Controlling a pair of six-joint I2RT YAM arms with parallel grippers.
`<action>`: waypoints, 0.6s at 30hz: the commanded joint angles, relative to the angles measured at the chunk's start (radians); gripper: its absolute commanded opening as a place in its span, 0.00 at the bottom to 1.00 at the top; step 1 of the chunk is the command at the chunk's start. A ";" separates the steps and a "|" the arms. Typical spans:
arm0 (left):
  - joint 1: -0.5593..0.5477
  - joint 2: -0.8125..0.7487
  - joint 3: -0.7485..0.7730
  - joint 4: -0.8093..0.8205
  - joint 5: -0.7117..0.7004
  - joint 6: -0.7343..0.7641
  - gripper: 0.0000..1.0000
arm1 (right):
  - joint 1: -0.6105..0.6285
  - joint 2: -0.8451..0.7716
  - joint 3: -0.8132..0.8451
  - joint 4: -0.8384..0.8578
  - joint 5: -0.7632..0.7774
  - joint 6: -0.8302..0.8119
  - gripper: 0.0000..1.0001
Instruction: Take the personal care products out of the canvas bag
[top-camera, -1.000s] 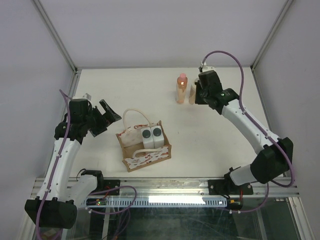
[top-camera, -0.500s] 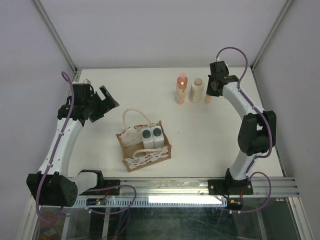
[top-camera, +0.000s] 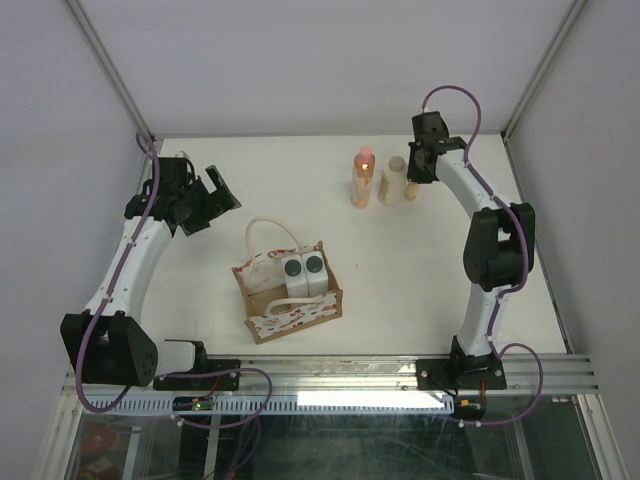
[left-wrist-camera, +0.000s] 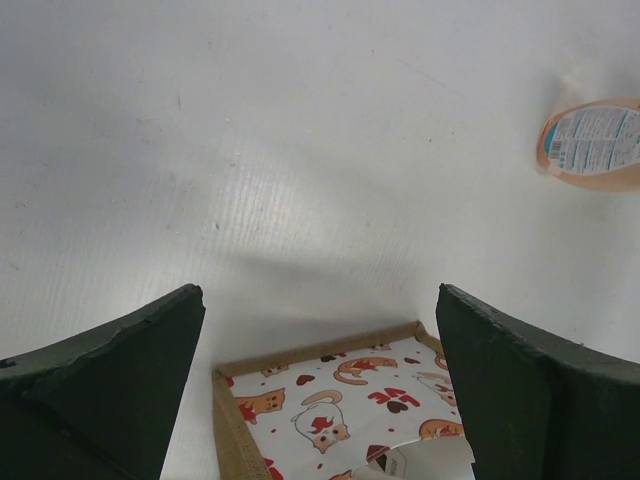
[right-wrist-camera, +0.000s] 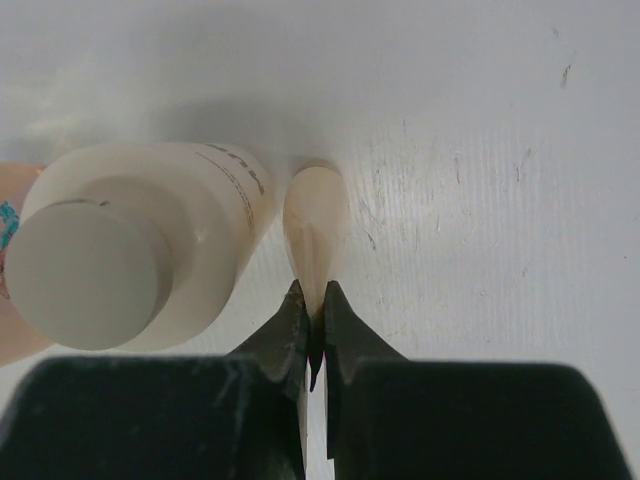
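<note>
Right tool (right-wrist-camera: 315, 335): clenched on the thin end of a small peach tapered item (right-wrist-camera: 315, 215), just beside the upright beige bottle with beige cap (right-wrist-camera: 140, 250). The orange bottle with pink cap (top-camera: 363, 178) stands next to that on the white surface (top-camera: 450, 300). Left tool (top-camera: 213, 200): released, empty. Two white bottles with dark grey caps (top-camera: 293, 268) stand inside the tan canvas bag (top-camera: 295, 318).

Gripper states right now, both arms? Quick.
Left gripper: open, holding nothing.
Right gripper: jaws shut, pinching a thin beige piece; what that piece is cannot be told.
</note>
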 joint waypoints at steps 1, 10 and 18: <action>-0.007 0.015 0.056 0.050 -0.016 0.030 0.99 | -0.010 -0.025 0.039 0.002 -0.004 0.002 0.00; -0.006 0.056 0.083 0.052 -0.006 0.039 0.99 | -0.022 -0.015 0.037 -0.020 0.020 0.009 0.00; -0.007 0.058 0.087 0.053 0.003 0.043 0.99 | -0.031 0.030 0.109 -0.070 -0.011 0.025 0.31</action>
